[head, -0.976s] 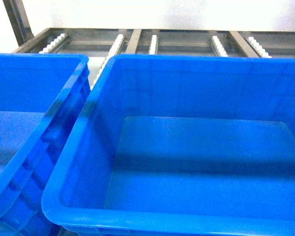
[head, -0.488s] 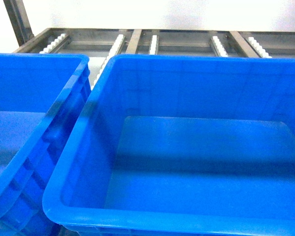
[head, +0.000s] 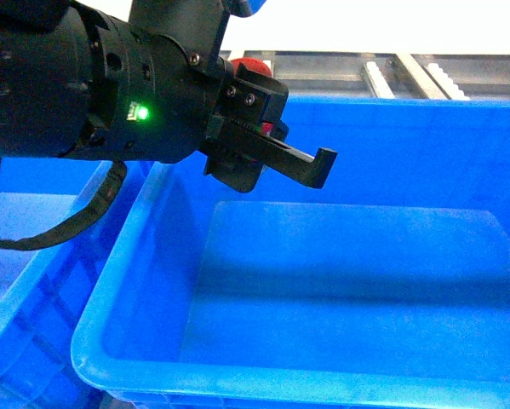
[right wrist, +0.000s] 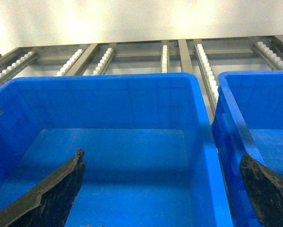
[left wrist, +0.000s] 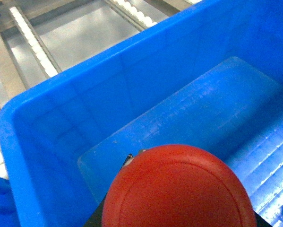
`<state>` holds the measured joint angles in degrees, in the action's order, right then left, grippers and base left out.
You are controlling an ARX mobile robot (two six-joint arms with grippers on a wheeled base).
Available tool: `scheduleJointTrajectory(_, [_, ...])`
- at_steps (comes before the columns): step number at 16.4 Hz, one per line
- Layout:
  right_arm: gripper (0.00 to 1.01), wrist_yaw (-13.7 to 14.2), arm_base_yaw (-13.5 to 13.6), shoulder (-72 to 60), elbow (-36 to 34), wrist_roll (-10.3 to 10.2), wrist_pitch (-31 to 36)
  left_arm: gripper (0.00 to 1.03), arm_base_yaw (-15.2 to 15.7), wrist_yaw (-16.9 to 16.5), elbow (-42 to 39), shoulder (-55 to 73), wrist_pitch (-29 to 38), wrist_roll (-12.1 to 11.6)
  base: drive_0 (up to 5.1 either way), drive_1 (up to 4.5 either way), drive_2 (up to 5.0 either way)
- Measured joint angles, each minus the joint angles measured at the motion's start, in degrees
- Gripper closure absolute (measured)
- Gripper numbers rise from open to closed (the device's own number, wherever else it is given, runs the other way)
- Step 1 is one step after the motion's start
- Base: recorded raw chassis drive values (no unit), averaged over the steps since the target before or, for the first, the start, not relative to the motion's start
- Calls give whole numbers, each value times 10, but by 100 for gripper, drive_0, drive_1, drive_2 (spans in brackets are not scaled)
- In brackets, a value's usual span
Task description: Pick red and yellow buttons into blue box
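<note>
while the red button (left wrist: 179,189) sits clenched in the left gripper (head: 267,153), it hangs over the blue box (head: 152,256), above its near-left corner, cap facing the wrist camera, so the inside of the box lies straight below. right gripper (right wrist: 160,189) hovers spread wide at the same blue box (right wrist: 202,142). a moment earlier no arm showed above the box.

looks like a warehouse or factory line, steel roller conveyor rack (right wrist: 132,54), big blue plastic crates (right wrist: 198,142), plain white wall (right wrist: 132,21)

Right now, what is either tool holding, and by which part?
Left tool holds the red button, apparently by its base below the cap. Right tool is open, holding nothing.
</note>
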<state>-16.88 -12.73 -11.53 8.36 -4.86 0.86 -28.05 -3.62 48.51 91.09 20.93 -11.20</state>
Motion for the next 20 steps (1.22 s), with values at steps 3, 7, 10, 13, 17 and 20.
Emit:
scheduleJointTrajectory(3, [3,0,0,0,0,0,0,79,5,-33,16,30,-22,-14,0,0,0])
scheduleJointTrajectory(7, [3,0,0,0,0,0,0,79,-16,-35,19,55,-44,-47,0,0,0])
scheduleJointTrajectory(10, [3,0,0,0,0,0,0,79,-48,-27,37,86,-65,-88,0,0,0])
scheduleJointTrajectory(13, [3,0,0,0,0,0,0,64,-40,-8,37,100,-56,-85,0,0,0])
scheduleJointTrajectory(17, [3,0,0,0,0,0,0,21,-28,-17,35,101,7,-31,0,0,0])
scheduleJointTrajectory(20, [3,0,0,0,0,0,0,5,17,51,14,58,111,66,0,0,0])
